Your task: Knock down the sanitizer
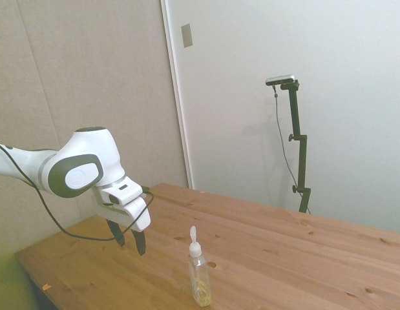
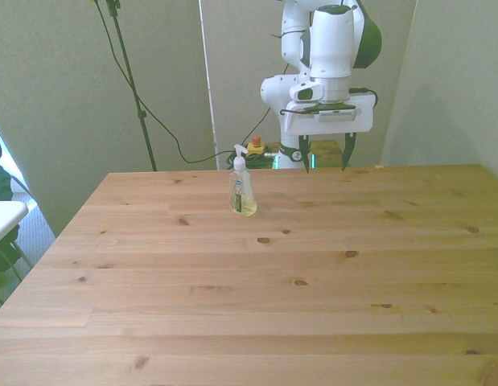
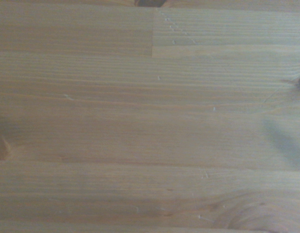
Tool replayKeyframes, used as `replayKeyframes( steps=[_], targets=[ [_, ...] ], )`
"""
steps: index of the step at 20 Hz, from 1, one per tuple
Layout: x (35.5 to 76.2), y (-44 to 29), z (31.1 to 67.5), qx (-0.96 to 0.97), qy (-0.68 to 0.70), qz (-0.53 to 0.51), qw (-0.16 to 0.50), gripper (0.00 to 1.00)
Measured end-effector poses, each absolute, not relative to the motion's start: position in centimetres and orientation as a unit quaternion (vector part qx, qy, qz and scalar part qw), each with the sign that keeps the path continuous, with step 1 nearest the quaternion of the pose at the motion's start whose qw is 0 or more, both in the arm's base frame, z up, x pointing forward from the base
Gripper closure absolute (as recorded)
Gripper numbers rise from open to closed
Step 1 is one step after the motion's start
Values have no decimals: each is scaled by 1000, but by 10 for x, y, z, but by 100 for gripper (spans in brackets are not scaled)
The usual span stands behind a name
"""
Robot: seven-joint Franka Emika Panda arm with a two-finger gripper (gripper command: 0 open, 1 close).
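**Desk:** What does the room give us?

**Arm:** Pale walls behind a broad wooden table [image 2: 257, 289], its knotted pine planks running the full width. In the side view a white door panel [image 1: 284, 97] stands beyond the far edge, with a beige wall to its side. In the front view, cables trail down the back wall and a small red-and-yellow button unit [image 2: 254, 145] sits by my base past the table.

**Desk:** And the surface itself?

**Arm:** From my wrist I see only bare planks [image 3: 150, 126], grain and a couple of knots, a little soft in focus.

**Desk:** How much room at the edges?

**Arm:** Wide board lies open toward the front view's near edge and toward both sides. My gripper [image 2: 325, 153] hangs over the far edge of the table, fingers pointing down and spread apart, pinching nothing.

**Desk:** The sanitizer?

**Arm:** The sanitizer [image 2: 242, 186] stands upright near the far edge, toward the front view's left of my gripper and apart from it. In the side view the bottle [image 1: 198, 271] sits close to the picture's lower edge, with clear board between it and my fingers.
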State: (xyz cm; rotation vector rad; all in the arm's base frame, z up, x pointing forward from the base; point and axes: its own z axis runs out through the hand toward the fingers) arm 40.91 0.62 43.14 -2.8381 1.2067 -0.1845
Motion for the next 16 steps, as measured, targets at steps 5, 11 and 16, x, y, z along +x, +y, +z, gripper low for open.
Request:
replayKeyframes(
  steps=[5,11,16],
  targets=[
    [409,-4,433,-915,399,-62,24,100],
    [402,-41,441,-902,426,-72,16,100],
    [386,-75,450,-890,448,-83,9,100]
  ],
)
